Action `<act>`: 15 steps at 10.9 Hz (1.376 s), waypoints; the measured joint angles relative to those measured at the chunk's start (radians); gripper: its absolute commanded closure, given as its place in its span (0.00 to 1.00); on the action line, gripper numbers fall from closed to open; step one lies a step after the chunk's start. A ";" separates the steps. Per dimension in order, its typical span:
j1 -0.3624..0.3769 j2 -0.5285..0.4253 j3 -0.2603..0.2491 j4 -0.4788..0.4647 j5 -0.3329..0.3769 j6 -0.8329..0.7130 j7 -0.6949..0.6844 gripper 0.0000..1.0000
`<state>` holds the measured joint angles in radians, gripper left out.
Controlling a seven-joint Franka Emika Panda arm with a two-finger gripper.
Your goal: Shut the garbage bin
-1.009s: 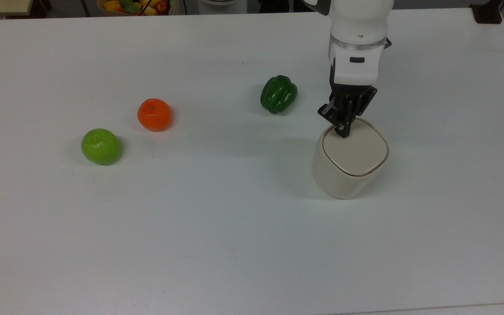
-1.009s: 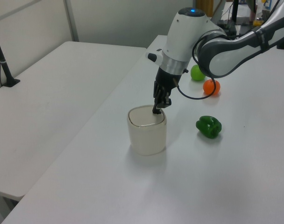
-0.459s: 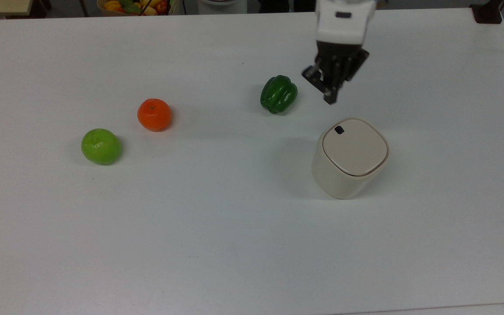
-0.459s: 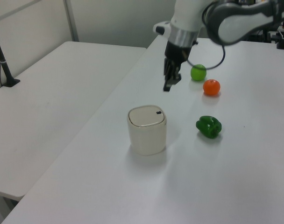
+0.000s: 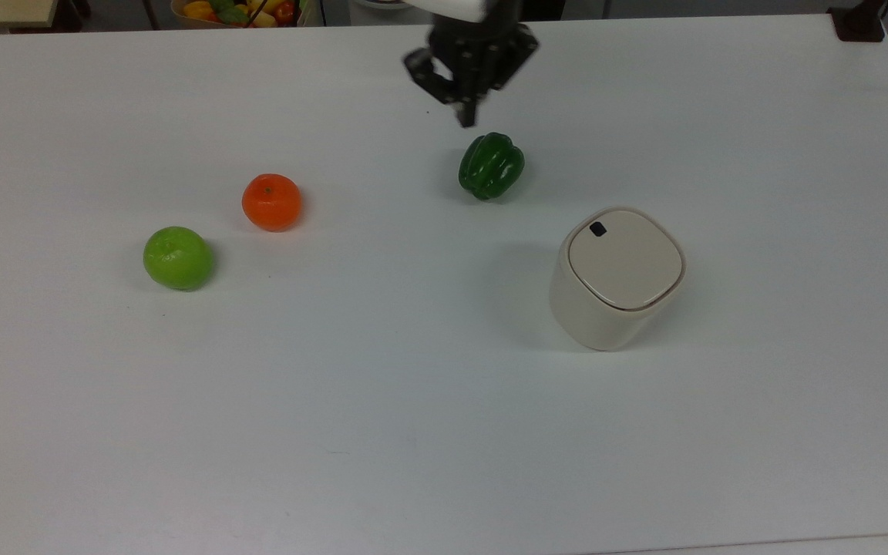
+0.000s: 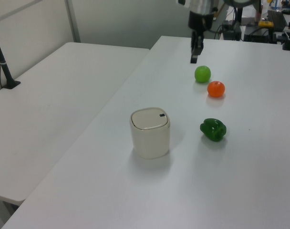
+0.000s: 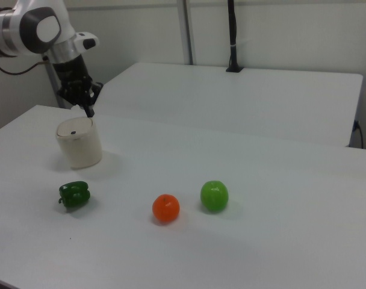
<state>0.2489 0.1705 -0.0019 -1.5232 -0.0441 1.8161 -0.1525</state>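
Note:
The cream garbage bin (image 5: 594, 312) stands on the white table (image 5: 413, 432) at the top view's right. Its flat lid (image 5: 629, 262) lies down level on the body, and the small black mark (image 5: 598, 228) sits near one corner. The bin (image 6: 150, 138) also stands in the left view's middle, and the bin (image 7: 79, 147) is at the right view's left. My gripper (image 5: 465, 117) hangs shut and holds nothing, high above the table and far from the bin, just beyond the green pepper (image 5: 491, 165). The gripper (image 6: 193, 59) and gripper (image 7: 89, 111) point straight down.
An orange (image 5: 271, 202) and a green apple (image 5: 178, 257) lie at the top view's left. A basket of fruit (image 5: 236, 11) sits past the table's far edge. A second white table (image 6: 49, 95) with a black post (image 6: 4, 67) adjoins in the left view.
My gripper has lifted off the bin's lid and travelled up and toward the top view's upper left, past the green pepper. The lid stays down and the black mark is now uncovered.

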 measured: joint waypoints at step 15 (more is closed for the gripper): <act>-0.217 -0.102 -0.003 -0.021 -0.027 -0.208 0.173 0.00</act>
<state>0.0321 0.0689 -0.0052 -1.5446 -0.0710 1.6080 0.0204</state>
